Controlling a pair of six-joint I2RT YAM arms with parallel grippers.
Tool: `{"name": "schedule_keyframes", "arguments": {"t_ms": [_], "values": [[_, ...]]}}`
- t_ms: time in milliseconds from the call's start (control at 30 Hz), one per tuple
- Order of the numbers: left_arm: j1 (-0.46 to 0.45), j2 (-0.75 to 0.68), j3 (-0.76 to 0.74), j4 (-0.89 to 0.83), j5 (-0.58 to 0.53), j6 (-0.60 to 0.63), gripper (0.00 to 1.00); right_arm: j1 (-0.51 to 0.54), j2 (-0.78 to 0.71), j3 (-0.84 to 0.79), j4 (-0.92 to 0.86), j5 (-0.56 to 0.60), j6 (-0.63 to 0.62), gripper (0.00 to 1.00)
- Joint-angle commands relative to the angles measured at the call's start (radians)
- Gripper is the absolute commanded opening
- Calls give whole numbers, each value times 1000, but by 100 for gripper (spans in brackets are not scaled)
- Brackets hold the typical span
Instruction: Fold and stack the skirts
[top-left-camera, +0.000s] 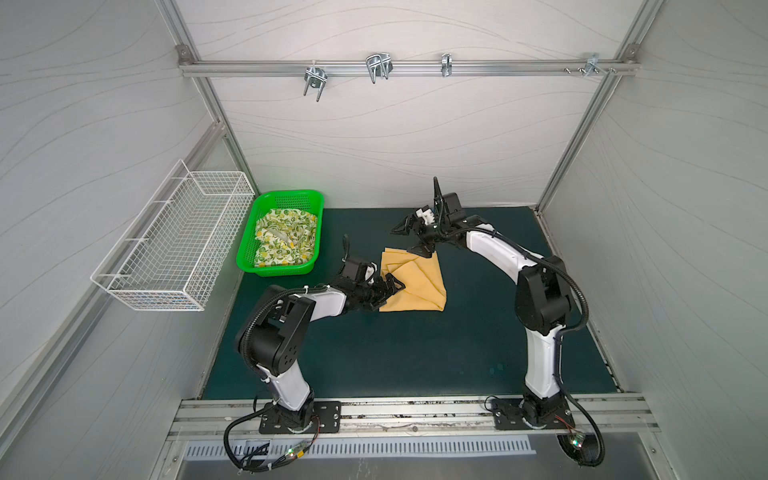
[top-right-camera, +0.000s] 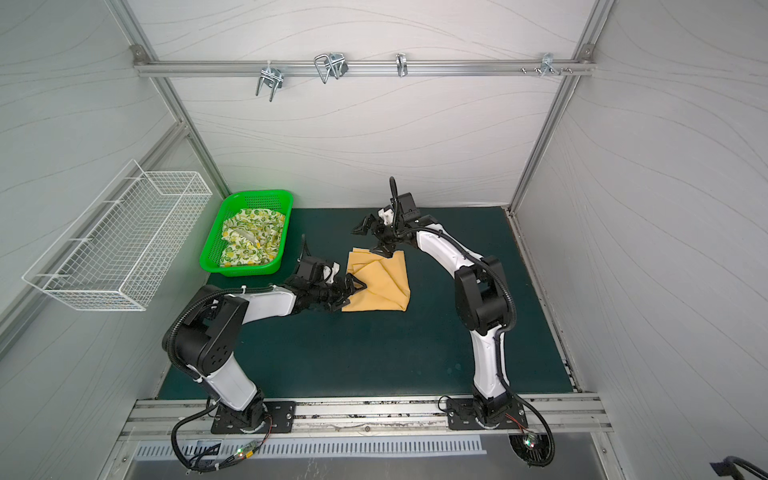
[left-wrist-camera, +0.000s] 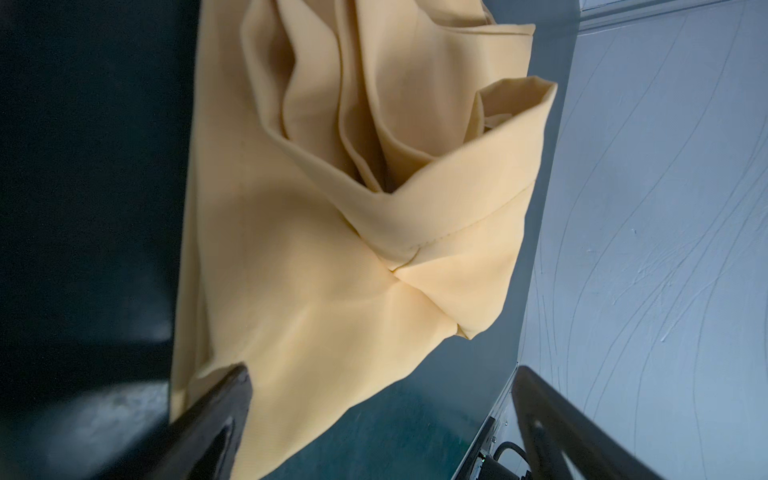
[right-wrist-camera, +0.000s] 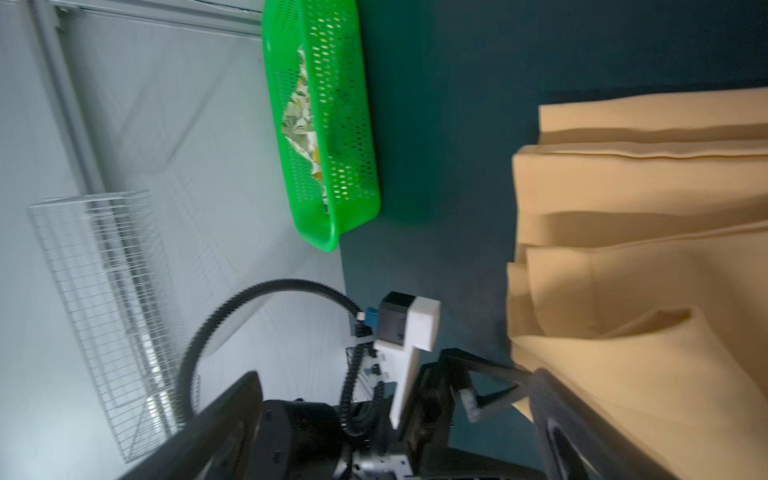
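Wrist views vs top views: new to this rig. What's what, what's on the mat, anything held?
Two robot arms, each ending in a pincer. Top views look down from two overhead cameras; each wrist view rides on an arm. On the dark green mat: a loosely folded mustard-yellow skirt and a green plastic basket holding a lemon-print skirt. The left pincer and right pincer are open at the yellow skirt's edges; nothing is held.

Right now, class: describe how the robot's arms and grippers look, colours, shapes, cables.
The left arm and right arm: white shells, black joints, black ribbed cables looped alongside, black base plates. The left gripper and right gripper: black, triangular open-frame fingers.
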Motion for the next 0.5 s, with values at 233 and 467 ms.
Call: {"name": "schedule_keyframes", "arguments": {"t_ms": [233,467], "values": [[0,16,1,-149,-52,27,99,-11,35,-123,-59,83,-130,99],[0,34,10,-148,-54,27,99,11,22,-202,25,53,-94,99]]}}
